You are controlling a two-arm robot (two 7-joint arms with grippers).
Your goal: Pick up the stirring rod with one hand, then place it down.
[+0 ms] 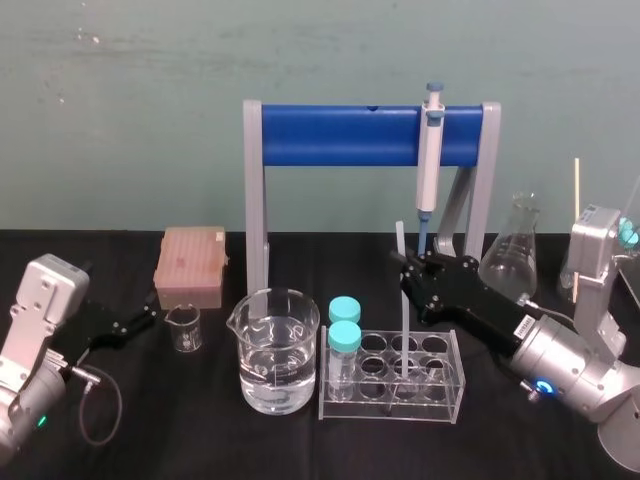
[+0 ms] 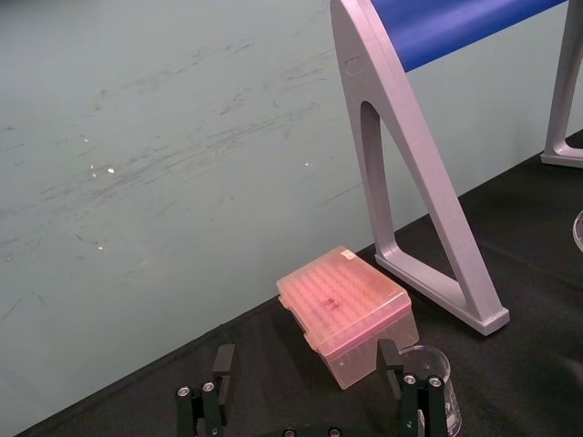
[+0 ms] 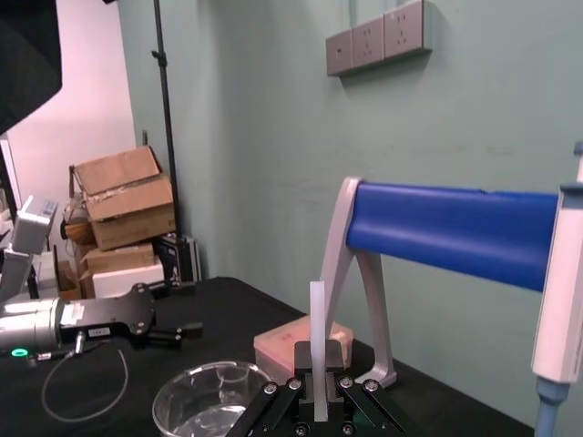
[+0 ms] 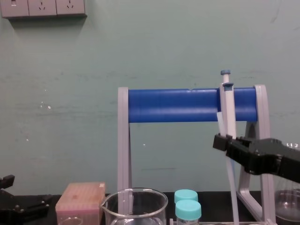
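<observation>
Right gripper [image 1: 412, 268] closed on the stirring rod [image 1: 404, 335], pinching it on its upper part with a short length showing above the fingers; rod upright, lower end down among the wells of the clear tube rack [image 1: 455, 388], just right of centre on the table; whether that end rests in a well or hangs just above it cannot be told. Progress, as judged: grasp made, clear lift not evident, setting down and release not yet done. Left gripper [image 1: 145, 320] parked at the table's left beside the small beaker [image 1: 184, 328], fingers wide apart, holding nothing. Count: one rod; one pipette [image 1: 431, 150] hung on the one blue stand [image 1: 340, 135]; two beakers, the large beaker [image 1: 275, 350] holding water; two teal-capped tubes [image 1: 344, 338]; one rack; one pink tip box [image 1: 190, 265]; one conical flask [image 1: 510, 260].
</observation>
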